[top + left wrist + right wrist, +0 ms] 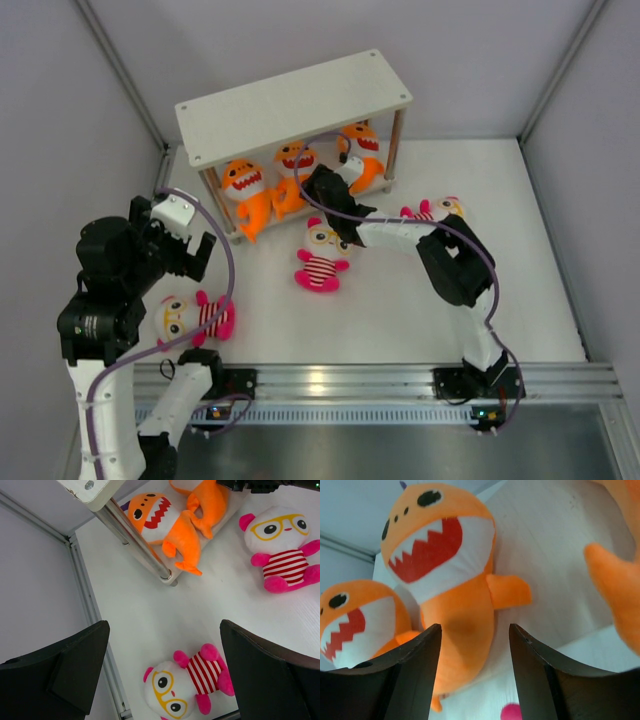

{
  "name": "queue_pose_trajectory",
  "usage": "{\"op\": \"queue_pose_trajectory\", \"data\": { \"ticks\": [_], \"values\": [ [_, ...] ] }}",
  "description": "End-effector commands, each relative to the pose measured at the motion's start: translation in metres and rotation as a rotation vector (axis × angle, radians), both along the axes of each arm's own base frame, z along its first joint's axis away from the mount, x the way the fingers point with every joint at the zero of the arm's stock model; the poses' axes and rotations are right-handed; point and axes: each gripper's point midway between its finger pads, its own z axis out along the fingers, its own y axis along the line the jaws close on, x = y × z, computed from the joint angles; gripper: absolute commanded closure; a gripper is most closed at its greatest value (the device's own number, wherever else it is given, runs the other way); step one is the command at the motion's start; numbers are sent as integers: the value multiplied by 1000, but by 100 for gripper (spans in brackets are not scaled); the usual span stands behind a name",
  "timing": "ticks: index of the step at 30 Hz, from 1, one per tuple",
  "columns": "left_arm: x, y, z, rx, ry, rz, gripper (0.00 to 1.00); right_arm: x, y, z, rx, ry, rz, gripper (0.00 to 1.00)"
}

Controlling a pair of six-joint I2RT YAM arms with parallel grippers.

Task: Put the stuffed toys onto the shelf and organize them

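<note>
The shelf (295,105) stands at the back. Three orange sharks lie on its lower board: left (243,190), middle (293,165), right (362,145). Three striped dolls lie on the table: one in the middle (322,255), one on the right (435,211), one at near left (190,317). My left gripper (190,255) is open and empty above the near-left doll (185,687). My right gripper (325,185) is open and empty at the shelf's front, just before the middle shark (445,565), with the lower board (555,555) behind it.
A metal shelf post (140,545) stands between the left shark (160,522) and my left gripper. The middle doll (282,545) lies near the shelf front. Grey walls close in both sides. An aluminium rail (380,380) runs along the near edge.
</note>
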Motion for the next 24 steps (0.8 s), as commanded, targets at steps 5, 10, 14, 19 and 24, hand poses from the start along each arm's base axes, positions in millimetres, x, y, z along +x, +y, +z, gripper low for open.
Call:
{"op": "queue_pose_trajectory", "data": {
  "ticks": [5,10,14,19,24],
  "values": [
    [4,-2,4,-3,-18,-9,1,15,17,7,38,8,30,41],
    [6,0,4,4,-15,-3,1,16,29,-2,71,27,79,41],
    [6,0,3,5,-12,0,1,17,32,-4,81,28,82,50],
    [6,0,2,7,-11,-1,1,18,27,-4,98,31,73,73],
    [6,1,3,8,-14,2,1,19,19,-1,132,25,56,91]
  ]
}}
